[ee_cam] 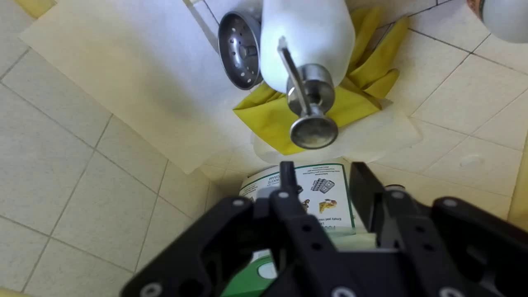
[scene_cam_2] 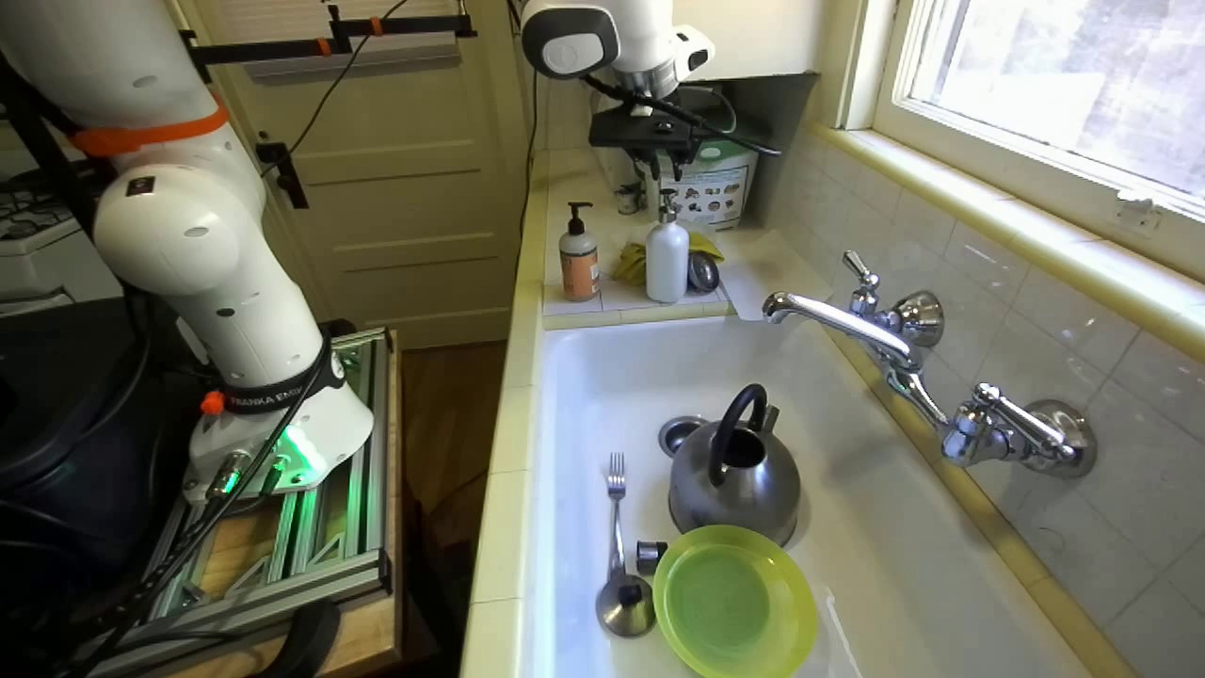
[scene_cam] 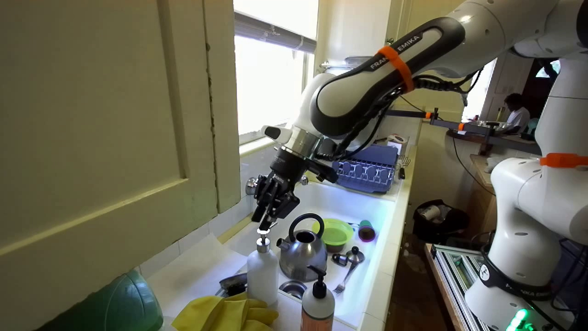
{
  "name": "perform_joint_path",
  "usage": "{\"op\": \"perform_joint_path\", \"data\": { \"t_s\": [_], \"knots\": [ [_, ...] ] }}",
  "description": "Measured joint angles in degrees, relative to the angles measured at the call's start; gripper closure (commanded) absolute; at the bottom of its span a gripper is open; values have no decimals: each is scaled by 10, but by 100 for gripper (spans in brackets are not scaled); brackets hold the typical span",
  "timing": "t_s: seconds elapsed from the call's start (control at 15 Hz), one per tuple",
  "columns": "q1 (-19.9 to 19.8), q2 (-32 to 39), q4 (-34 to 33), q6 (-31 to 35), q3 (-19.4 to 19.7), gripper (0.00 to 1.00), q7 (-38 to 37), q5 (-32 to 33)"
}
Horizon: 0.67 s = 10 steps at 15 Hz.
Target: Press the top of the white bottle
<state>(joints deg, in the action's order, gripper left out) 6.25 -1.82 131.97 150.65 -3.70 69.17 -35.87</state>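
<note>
The white bottle (scene_cam: 262, 278) stands upright on the tiled counter at the end of the sink, also in an exterior view (scene_cam_2: 666, 264). Its narrow metal pump top (ee_cam: 314, 131) has a thin spout and a round head. In the wrist view the bottle body (ee_cam: 309, 37) is at the top, and the pump head lies just beyond the fingertips. My gripper (ee_cam: 324, 168) points down with its fingers apart and nothing between them. In both exterior views the fingertips (scene_cam: 265, 224) (scene_cam_2: 666, 174) are right above the pump top. I cannot tell whether they touch it.
A bottle with orange label and dark pump (scene_cam_2: 578, 266) stands beside the white bottle. Yellow gloves (scene_cam: 220, 315), a sink strainer (ee_cam: 239, 51) and a white-green bin (scene_cam_2: 720, 193) are close by. The sink holds a steel kettle (scene_cam_2: 739, 494) and green bowl (scene_cam_2: 734, 603). A faucet (scene_cam_2: 838, 325) juts over it.
</note>
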Motion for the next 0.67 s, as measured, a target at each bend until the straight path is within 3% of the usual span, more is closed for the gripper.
{"op": "perform_joint_path", "data": {
  "t_s": [0.27, 0.47, 0.67],
  "knots": [
    [-12, -56, -1, -52, 12, 1, -89, 68],
    [-36, -115, 1, -117, 21, 0, -212, 185],
    [-57, -187, 4, -256, 45, 0, -279, 269]
  ]
}}
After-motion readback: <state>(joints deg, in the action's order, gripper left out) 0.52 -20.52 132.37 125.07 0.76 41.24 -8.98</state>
